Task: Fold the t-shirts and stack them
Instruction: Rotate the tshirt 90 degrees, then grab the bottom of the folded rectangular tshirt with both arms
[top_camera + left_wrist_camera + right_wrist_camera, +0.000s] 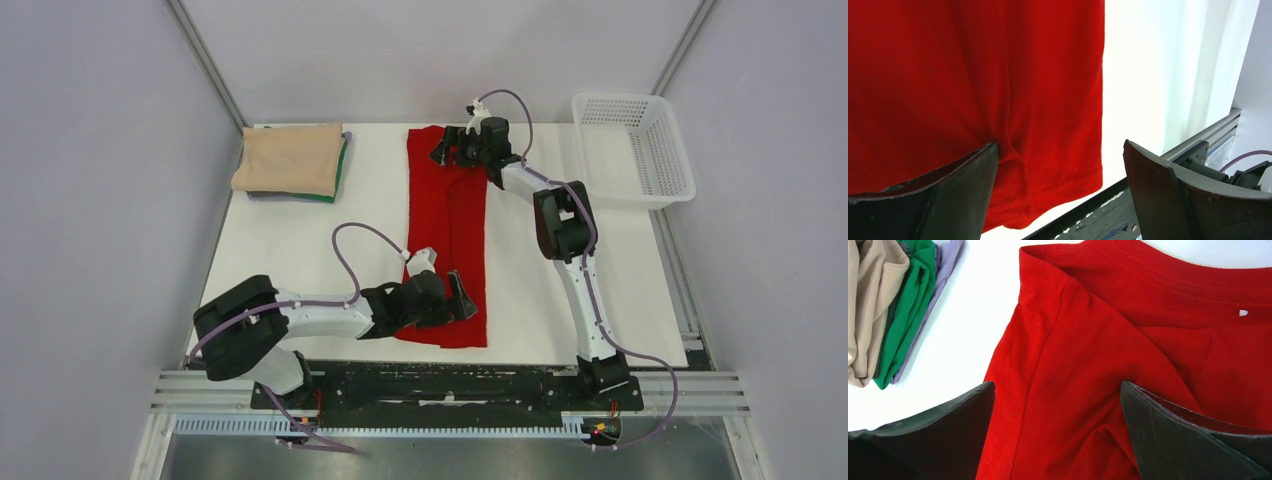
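- At about 10 o'clock on the table (300, 250), a beige t-shirt (288, 158) is laid folded on top of a green t-shirt (910, 305). A purple cloth (943, 270) is seen under them. This pile is likely put there so the next folded shirt can be added.
- The left gripper (468, 297) is set over the hem at the 6 o'clock end of the red t-shirt (450, 230). Its jaws are spread wide and nothing is pinched. A small wrinkle is seen by one finger.
- The red t-shirt is laid in the middle as a long strip, from 12 o'clock to 6 o'clock, with the sleeves turned in.
- The right gripper (447, 146) is set over the collar end at 12 o'clock, its jaws spread wide and empty. Each end is likely covered so the strip can be folded in half.
- A white basket (660, 190) is placed at 2 o'clock, apart from the shirts.
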Controlling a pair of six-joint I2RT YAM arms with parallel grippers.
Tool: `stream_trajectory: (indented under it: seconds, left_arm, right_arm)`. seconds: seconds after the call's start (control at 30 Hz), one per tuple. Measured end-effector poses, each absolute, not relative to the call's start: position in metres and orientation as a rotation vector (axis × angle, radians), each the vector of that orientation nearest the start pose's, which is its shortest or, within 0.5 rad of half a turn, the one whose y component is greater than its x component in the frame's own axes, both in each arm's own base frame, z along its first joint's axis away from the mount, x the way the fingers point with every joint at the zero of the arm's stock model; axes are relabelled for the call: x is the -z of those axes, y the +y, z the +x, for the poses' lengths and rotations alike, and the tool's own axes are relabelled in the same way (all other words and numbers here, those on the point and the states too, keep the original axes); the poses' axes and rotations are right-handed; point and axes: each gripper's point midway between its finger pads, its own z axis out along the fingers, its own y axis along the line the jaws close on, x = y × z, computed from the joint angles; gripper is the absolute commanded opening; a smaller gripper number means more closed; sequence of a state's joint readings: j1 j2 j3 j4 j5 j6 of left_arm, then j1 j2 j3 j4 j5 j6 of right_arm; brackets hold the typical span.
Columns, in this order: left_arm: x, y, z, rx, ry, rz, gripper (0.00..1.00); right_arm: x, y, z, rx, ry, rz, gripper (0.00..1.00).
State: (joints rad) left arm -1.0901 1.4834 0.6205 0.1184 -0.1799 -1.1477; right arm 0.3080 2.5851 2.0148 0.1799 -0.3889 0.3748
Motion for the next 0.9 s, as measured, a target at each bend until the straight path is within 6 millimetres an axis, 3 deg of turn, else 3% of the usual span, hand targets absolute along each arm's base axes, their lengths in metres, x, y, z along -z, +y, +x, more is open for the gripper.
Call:
stream_trajectory:
  seconds: [0.1,0.27,0.4,0.57,0.67,0.77,0.83,0.9]
  left_arm:
    - [-0.045,-0.341,0.166,0.879,2.485,-0.153,1.00]
    - [-0.048,-0.329,0.157,0.820,2.511,-0.110,1.00]
    - [-0.065,-0.311,0.147,0.781,2.514,-0.036,1.00]
    - [-0.090,-0.274,0.141,0.710,2.484,-0.021,1.00]
    - [-0.096,-0.248,0.137,0.675,2.464,-0.037,1.00]
    - [-0.084,-0.222,0.137,0.620,2.478,-0.075,1.00]
    - [-0.069,-0.205,0.139,0.573,2.505,-0.111,1.00]
    - [-0.057,-0.191,0.141,0.537,2.530,-0.146,1.00]
  right_arm:
    - [-0.049,0.291,0.627,-0.811,2.001,-0.210,0.98]
    - [-0.056,0.287,0.625,-0.756,2.009,-0.218,0.98]
    - [-0.091,0.271,0.601,-0.716,2.015,-0.217,0.98]
    - [-0.173,0.237,0.529,-0.674,1.900,-0.212,0.98]
    - [-0.210,0.211,0.470,-0.646,1.804,-0.197,0.98]
    - [-0.210,0.191,0.421,-0.631,1.756,-0.171,0.98]
    - [-0.187,0.177,0.388,-0.622,1.784,-0.145,0.98]
    - [-0.152,0.165,0.355,-0.620,1.853,-0.116,0.98]
